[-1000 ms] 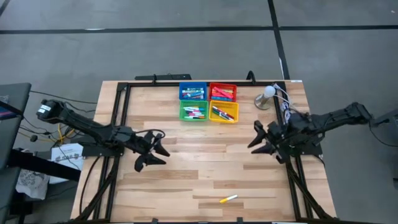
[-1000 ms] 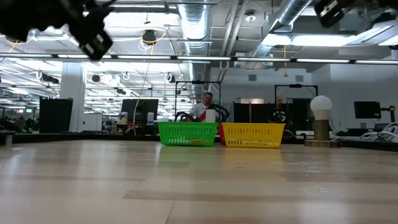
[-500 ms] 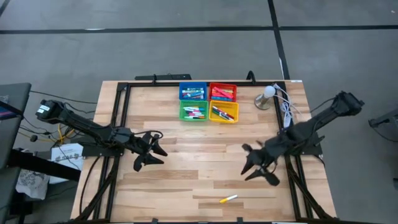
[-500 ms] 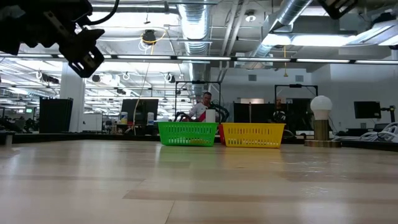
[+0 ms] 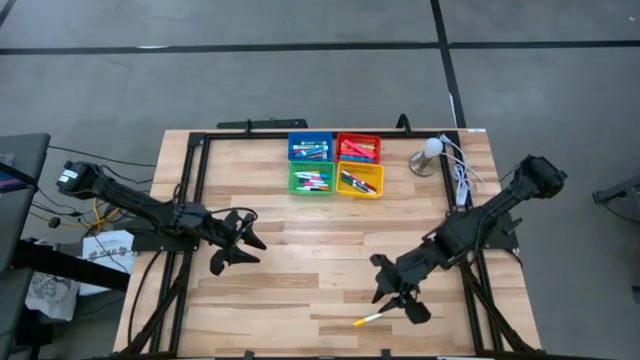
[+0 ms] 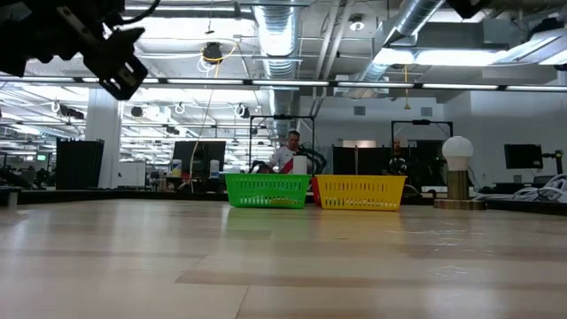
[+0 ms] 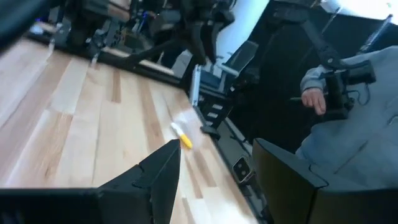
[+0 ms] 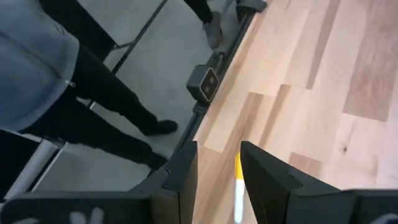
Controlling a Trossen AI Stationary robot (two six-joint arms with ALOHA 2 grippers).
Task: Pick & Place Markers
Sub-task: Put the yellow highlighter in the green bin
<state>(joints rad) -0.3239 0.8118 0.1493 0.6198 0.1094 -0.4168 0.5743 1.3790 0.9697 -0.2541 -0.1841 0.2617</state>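
Observation:
One loose marker [image 5: 368, 319] with a yellow cap and white barrel lies flat on the wood near the table's near edge. It also shows in the left wrist view [image 7: 181, 135] and the right wrist view [image 8: 238, 190]. Several more markers [image 5: 314, 182] lie in the four coloured trays at the far side. My right gripper [image 5: 396, 292] is open and hovers just beyond the loose marker on its far-right side, touching nothing. In its wrist view [image 8: 217, 150] the marker shows in the gap between the fingers. My left gripper [image 5: 233, 247] waits open over the left part of the table.
Blue, red, green and yellow trays [image 5: 312, 168] stand together at the far middle. A white globe lamp [image 5: 430, 150] and cables sit at the far right corner. Black frame rails [image 5: 190, 200] run along the table's sides. A person stands just beyond the near edge [image 8: 74, 93].
My right gripper has swung from the table's right side toward the near edge and leftward, coming down close to the loose yellow marker, still open. My left gripper has drawn back slightly toward the table's left. The marker has not moved.

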